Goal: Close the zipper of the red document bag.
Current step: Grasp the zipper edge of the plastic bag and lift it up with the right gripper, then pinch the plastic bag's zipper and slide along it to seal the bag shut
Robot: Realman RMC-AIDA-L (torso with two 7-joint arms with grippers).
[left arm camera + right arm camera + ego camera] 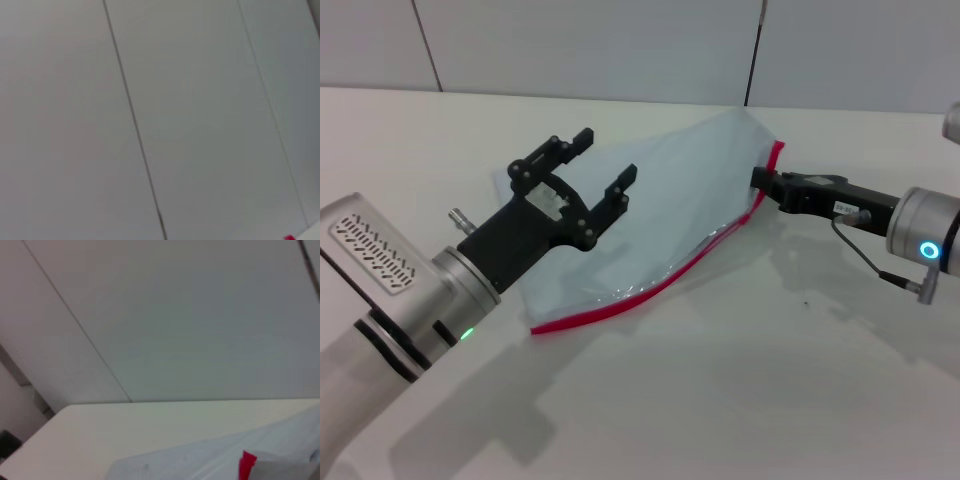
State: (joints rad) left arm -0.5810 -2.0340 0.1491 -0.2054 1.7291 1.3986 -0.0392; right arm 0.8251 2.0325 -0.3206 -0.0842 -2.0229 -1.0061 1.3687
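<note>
Holding the zipper [772, 172] end, right gripper [761, 180] fingers unreadable; my left gripper [592, 172], fingers apart, restrains nothing, so the red document bag [650, 220] may drag.

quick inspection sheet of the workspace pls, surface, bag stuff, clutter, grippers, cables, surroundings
surface: white table, plain, a few tiny dark specks
bag: pale translucent document bag lying flat but slanted, its far right corner lifted off the table
zipper: red strip along the near edge, bending up to the right corner; slider not made out
clutter: nothing seen
left gripper: open, hovering over the bag's left part, not gripping it
right gripper: at the bag's raised right corner by the red edge; fingers hidden behind the bag
cables: thin dark cable looping under the right wrist
surroundings: grey panelled wall behind the table
</note>
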